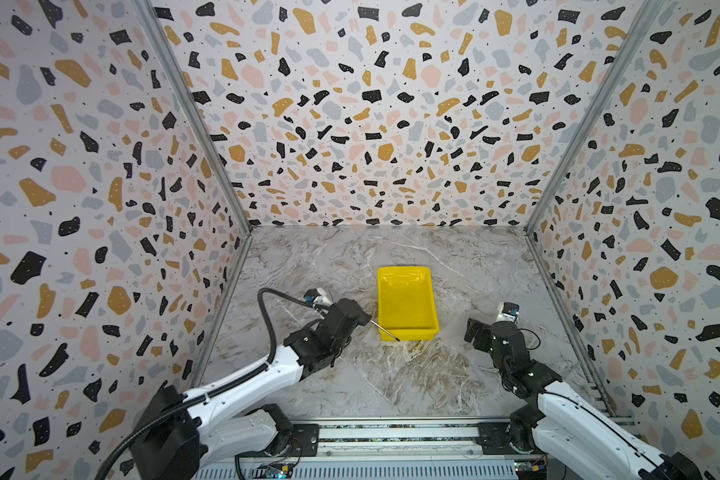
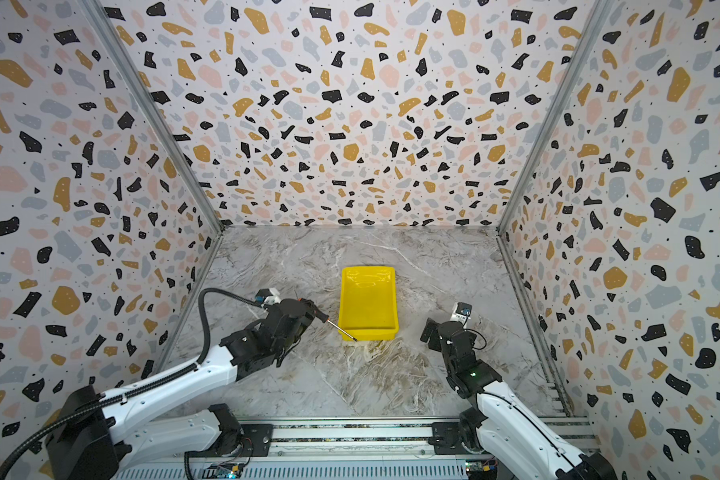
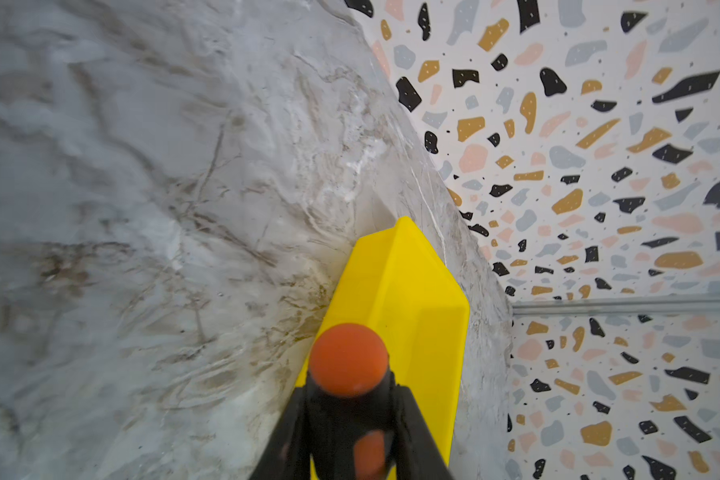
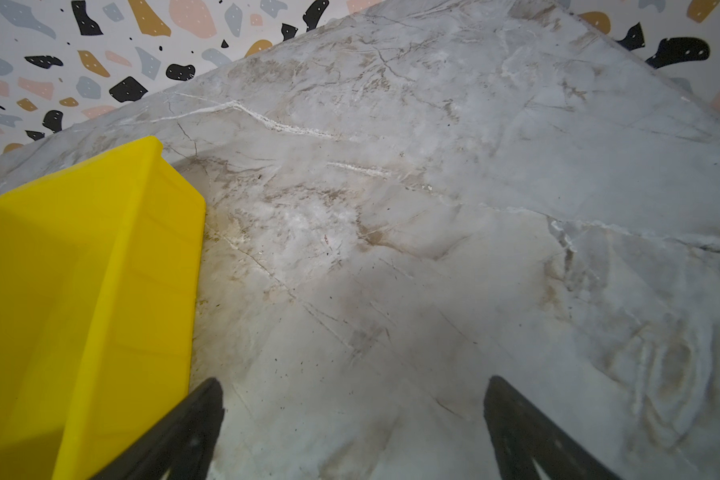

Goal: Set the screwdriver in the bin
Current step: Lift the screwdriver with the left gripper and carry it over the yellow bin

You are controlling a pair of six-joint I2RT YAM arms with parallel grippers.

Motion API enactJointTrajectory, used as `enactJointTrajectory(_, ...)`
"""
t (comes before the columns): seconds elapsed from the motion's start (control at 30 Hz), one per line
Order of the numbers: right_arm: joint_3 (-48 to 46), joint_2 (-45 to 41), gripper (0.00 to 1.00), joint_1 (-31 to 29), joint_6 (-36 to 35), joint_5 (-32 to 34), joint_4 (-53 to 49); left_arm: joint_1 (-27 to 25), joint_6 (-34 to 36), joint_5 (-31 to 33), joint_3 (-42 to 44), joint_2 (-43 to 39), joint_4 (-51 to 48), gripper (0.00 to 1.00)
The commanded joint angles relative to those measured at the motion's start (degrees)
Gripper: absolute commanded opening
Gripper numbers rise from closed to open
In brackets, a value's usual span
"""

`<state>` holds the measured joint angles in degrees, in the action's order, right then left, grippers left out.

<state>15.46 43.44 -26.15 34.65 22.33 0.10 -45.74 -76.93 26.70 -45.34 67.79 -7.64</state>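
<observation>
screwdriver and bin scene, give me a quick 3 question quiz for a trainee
1. True or false: the screwdriver lies inside the bin.
2. One word: are the jaws of the right gripper open or shut?
3. What holds the screwdriver? A. the left gripper B. the right gripper C. nothing

Key
1. False. It is held off the bin's near left corner, with its shaft pointing at the near edge.
2. Open, with nothing between them.
3. A. It is shut on the orange-and-black handle.
</observation>
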Motion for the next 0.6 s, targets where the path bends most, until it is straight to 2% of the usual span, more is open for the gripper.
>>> enactJointTrajectory(0.0, 0.12, -0.14, 0.99, -0.29, 0.1, 0.59, 0.36, -0.45, 11.07, -1.58, -8.99, 4.7, 2.14, 0.0)
enactJointTrajectory(0.23, 0.36, 0.58, 0.99, -0.39, -0.02, 0.35, 0.42, -0.47, 14.12, -5.68, -16.11, 17.18, 6.58, 0.0)
enactJointTrajectory(0.57, 0.41, 0.93, 0.99, -0.48, -0.18, 0.15, 0.71, -1.01, 16.0, -1.86, -16.5, 24.68, 6.94, 0.0)
